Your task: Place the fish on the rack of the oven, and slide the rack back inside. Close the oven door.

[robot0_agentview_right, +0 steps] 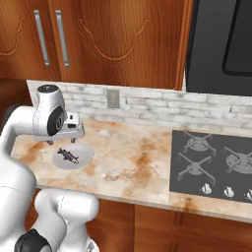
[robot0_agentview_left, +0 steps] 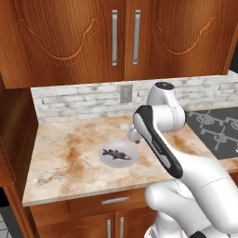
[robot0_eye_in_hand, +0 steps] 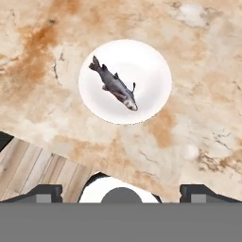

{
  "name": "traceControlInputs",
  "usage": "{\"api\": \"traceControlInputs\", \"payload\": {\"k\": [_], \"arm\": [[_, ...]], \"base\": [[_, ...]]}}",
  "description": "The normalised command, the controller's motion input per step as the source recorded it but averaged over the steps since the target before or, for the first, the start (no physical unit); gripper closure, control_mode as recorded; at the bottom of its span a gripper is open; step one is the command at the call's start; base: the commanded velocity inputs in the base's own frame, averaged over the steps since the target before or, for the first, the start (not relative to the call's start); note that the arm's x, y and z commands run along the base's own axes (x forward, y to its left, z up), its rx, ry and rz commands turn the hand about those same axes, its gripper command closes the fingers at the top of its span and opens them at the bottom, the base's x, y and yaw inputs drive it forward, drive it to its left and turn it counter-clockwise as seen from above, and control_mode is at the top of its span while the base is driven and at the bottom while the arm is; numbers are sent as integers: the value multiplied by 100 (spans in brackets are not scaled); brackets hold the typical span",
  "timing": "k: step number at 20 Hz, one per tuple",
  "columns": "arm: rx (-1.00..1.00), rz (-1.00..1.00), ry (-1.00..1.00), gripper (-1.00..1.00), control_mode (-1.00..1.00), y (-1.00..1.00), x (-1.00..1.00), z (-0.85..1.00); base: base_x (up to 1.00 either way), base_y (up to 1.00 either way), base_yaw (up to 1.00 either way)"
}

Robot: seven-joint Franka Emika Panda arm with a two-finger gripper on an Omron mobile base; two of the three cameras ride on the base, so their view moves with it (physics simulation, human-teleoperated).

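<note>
The fish (robot0_eye_in_hand: 115,86) lies flat on the plate (robot0_eye_in_hand: 151,71), near the plate's centre, with its length running diagonally across the dish in the hand view. The plate rests on the marbled counter (robot0_agentview_left: 65,158), close to the counter's front edge and well apart from the cooktop (robot0_agentview_right: 211,162). The gripper (robot0_eye_in_hand: 121,191) hangs above the plate, pointing down at it; its two fingertips (robot0_eye_in_hand: 45,191) stand wide apart with nothing between them, and there is a clear gap between the gripper and the fish. As a judgement of progress: no stage of the task is complete. The fish is not yet grasped, so the pickup, the transfer to the rack, the sliding-in of the rack, and the closing of the oven door all remain.
</note>
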Motion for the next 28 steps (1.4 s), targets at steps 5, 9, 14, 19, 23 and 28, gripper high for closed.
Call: {"api": "traceControlInputs", "payload": {"k": [5, 9, 14, 19, 23, 28], "arm": [[0, 18, 2, -100, -100, 34, 9, -37], [0, 16, 1, -100, -100, 29, 13, -29], [0, 16, 0, -100, -100, 9, 17, -29], [0, 12, 4, -100, -100, 0, 27, -35], [0, 8, 3, -100, -100, 6, 34, -31], [0, 2, 0, -100, -100, 1, 32, -25]], "base": [[0, 0, 0], [0, 0, 0], [0, 0, 0], [0, 0, 0], [0, 0, 0], [0, 0, 0]]}}
